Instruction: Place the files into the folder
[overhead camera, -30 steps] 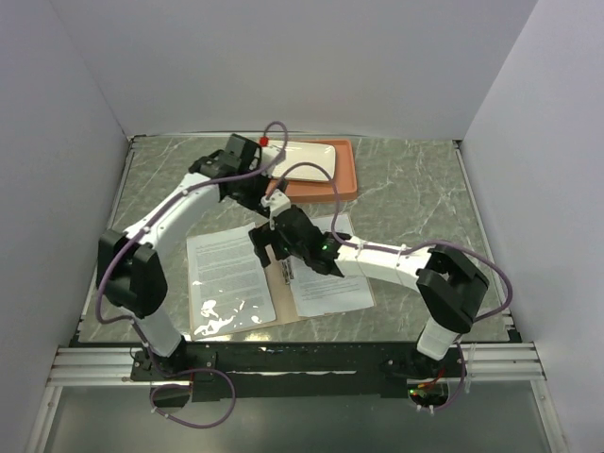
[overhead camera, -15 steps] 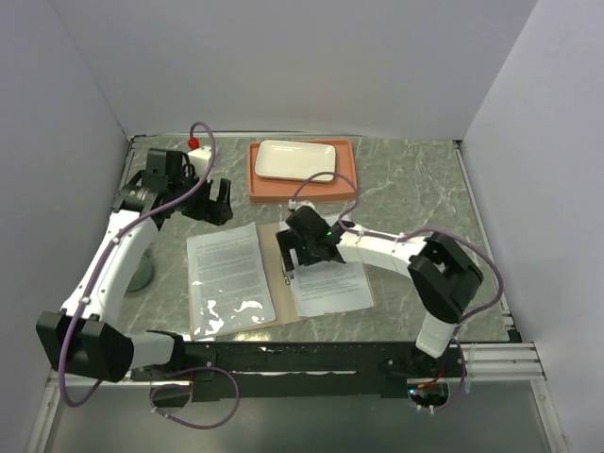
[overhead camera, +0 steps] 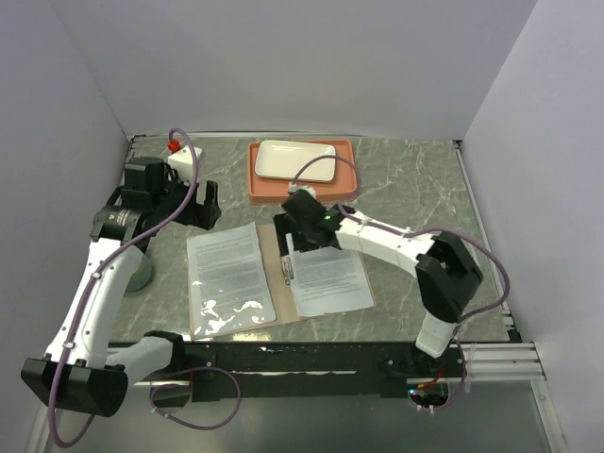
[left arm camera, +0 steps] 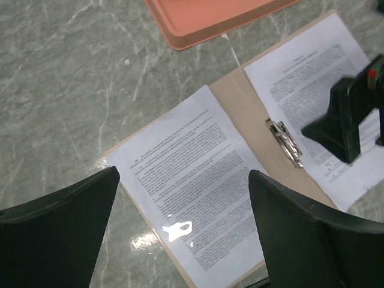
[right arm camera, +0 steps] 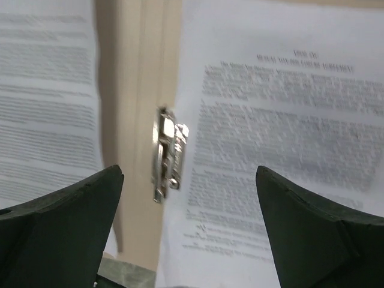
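1. While both the left gripper (overhead camera: 209, 205) and the right gripper (right arm camera: 189, 174) hang spread wide with nothing between their fingers, we find the two white, densely printed paper sheets on the opened tan cardboard folder (left arm camera: 240, 99). One sheet (overhead camera: 229, 269) lies below and ahead of the left gripper. The other sheet (overhead camera: 328, 280) lies under the right gripper.
2. We judge the sheets light, limp and quick to slide. Lying flat, they offer no edge to pinch. We would take the right sheet at an outer corner, away from the shiny metal clip (right arm camera: 167, 153), or press and drag it. The folder cover looks stiffer and is best lifted at its outer edge.
3. The top view alone shows the whole grey marbled desk (overhead camera: 415, 189) and the orange tray (overhead camera: 347, 181) carrying a white rectangular plate (overhead camera: 295, 159), beyond the right gripper. The right wrist view shows the clip close up, between the spread fingers, at the sheet's edge. Whether the clip pins the sheet we cannot tell. The left wrist view catches glare on the left sheet, which suggests a glossy cover over it.
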`<state>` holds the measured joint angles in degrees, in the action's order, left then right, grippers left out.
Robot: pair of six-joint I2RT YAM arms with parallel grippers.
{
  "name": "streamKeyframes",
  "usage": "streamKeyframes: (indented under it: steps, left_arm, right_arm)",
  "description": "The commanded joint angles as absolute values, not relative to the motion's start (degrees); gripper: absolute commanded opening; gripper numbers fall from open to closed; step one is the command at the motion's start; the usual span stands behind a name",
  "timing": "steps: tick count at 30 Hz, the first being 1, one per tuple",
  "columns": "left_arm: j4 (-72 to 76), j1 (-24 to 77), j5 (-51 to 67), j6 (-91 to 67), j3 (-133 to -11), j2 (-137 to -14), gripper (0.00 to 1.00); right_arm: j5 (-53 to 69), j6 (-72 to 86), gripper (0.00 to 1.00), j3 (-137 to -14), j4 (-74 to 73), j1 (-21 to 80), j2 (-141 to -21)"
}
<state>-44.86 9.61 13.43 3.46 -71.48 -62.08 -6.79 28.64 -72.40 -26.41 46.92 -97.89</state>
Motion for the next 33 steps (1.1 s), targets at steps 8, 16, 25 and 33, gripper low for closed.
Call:
streamKeyframes:
  steps: [8, 16, 25, 33]
  left_arm:
    - [-44.57, 6.51, 8.79, 4.04, -64.69, -60.56, 0.98]
    - [-42.89, 3.87, 10.81, 4.57, -59.68, -61.43, 0.98]
    - [-42.45, 1.32, 13.01, 5.71, -56.87, -64.77, 0.98]
    - [-43.15, 0.18, 14.24, 6.59, -57.13, -65.13, 0.96]
  right_arm:
    - [-14.59, 31.90, 0.84, -84.90, -39.90, 53.96, -108.81]
    - [-14.33, 32.17, 0.75, -83.23, -37.36, 54.23, -111.18]
    - [-11.96, 31.38, 0.71, -84.55, -35.16, 54.58, -114.61]
    - [-10.28, 31.73, 0.64, -84.73, -33.93, 54.49, -117.25]
